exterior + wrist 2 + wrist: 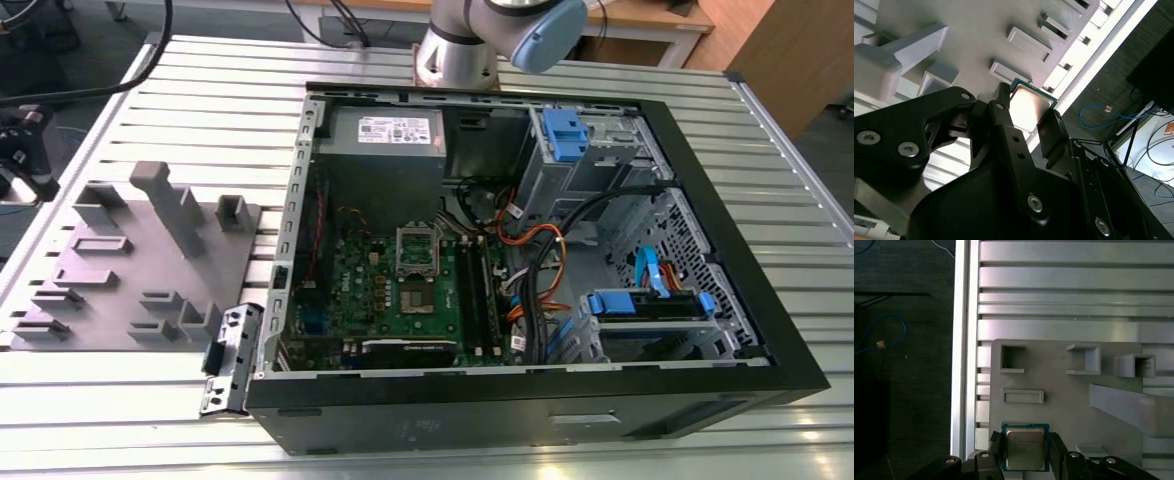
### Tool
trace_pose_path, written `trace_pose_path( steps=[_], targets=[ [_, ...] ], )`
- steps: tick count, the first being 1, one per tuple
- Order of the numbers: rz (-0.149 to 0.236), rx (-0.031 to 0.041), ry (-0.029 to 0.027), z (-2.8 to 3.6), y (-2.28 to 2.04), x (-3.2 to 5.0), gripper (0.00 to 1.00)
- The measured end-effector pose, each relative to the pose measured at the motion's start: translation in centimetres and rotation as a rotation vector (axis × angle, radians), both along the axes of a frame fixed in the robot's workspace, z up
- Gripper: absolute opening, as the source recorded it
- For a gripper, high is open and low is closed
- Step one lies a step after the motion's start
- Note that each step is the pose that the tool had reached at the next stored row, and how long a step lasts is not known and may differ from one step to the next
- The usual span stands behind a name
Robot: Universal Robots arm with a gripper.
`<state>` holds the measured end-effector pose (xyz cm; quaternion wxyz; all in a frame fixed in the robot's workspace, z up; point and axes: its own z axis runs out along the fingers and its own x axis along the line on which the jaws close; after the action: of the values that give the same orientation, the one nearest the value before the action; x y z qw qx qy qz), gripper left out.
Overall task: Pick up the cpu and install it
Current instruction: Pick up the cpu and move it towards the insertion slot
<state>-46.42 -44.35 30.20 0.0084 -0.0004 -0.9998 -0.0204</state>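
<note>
The cpu [1025, 449], a small silvery square chip with a thin green rim, is held above the edge of the grey moulded tray [1064, 405]. My gripper [1025, 442] has one black finger against each of the chip's two opposite sides and is shut on it. The second wrist view shows the same grip: the cpu [1029, 104] is between the fingers of the gripper [1028, 109], close above the tray [954, 30]. The chip does not rest on the tray. In the exterior view the tray [134, 265] lies left of the open computer case [534, 260].
Inside the case the green motherboard [400, 300] carries a silver socket frame [418, 250] with a dark centre. Cables [534, 260] and blue drive brackets [563, 135] fill the case's right half. The arm's base [461, 50] stands behind the case. The table edge [960, 340] runs beside the tray.
</note>
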Motion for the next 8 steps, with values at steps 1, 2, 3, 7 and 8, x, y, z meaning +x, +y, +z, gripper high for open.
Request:
trace_pose_path(
  steps=[1,2,3,7,8],
  targets=[
    [0.000,0.0000,0.0000,0.28,0.00,0.00,0.47],
    [0.000,0.0000,0.0000,0.55,0.00,0.00,0.47],
    [0.000,0.0001,-0.0001,0.80,0.00,0.01,0.47],
    [0.000,0.0000,0.0000,1.81,0.00,0.01,0.47],
    [0.000,0.0000,0.0000,2.06,0.00,0.01,0.47]
  ],
)
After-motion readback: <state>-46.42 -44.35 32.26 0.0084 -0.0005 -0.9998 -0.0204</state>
